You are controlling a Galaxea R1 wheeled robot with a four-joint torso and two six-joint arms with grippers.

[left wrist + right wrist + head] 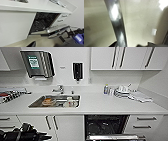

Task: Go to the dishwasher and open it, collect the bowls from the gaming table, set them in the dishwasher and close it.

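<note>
Under the white table (100, 105), right of the sink (55, 101), the dishwasher (106, 124) is seen with its steel door (52, 30) partly lowered. Stiff and heavy on its hinge, it is best gripped at the top edge. The right end effector is open.

No legible txt; towel dispenser (37, 63) label unreadable.

Dishwasher (43, 23) door lowered, dark racks inside, under white counter (37, 6)
</note>
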